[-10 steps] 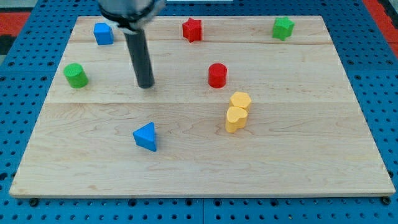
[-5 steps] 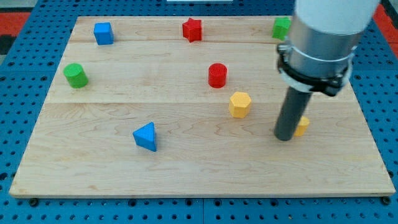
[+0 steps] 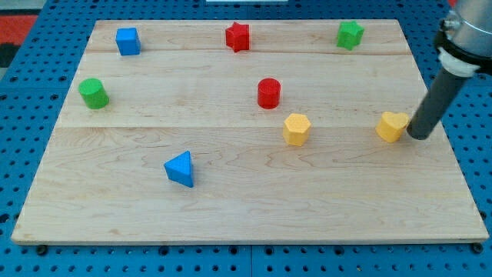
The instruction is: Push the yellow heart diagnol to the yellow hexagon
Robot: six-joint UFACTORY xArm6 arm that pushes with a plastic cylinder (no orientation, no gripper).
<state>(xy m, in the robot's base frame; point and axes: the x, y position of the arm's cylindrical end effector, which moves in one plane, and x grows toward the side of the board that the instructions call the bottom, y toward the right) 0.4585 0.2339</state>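
**Tip moving at the heart's right flank**

The board (image 3: 231, 208) is a pale wooden top. The arm ends in a plain dark rod with no claw at all, so it can open on nothing and hold nothing; it can only shove. My tip (image 3: 420, 136) is at the view's right, just beside the right side of the heart (image 3: 392, 126), touching it or very nearly so.

The heart lies well apart from the hexagon (image 3: 296, 128), at about the same height in the view, to its right. The red cylinder (image 3: 268, 93) sits near the hexagon, above and to its left.

Farther off are the blue triangle (image 3: 180, 169), green cylinder (image 3: 94, 93), blue cube (image 3: 127, 41), red star (image 3: 237, 36) and green star (image 3: 350, 34).

The heart looks small, light and rigid, likely to slide easily on smooth wood and to spin away if struck off-centre. Best contact, I judge, is square on a flat side, opposite the intended travel.
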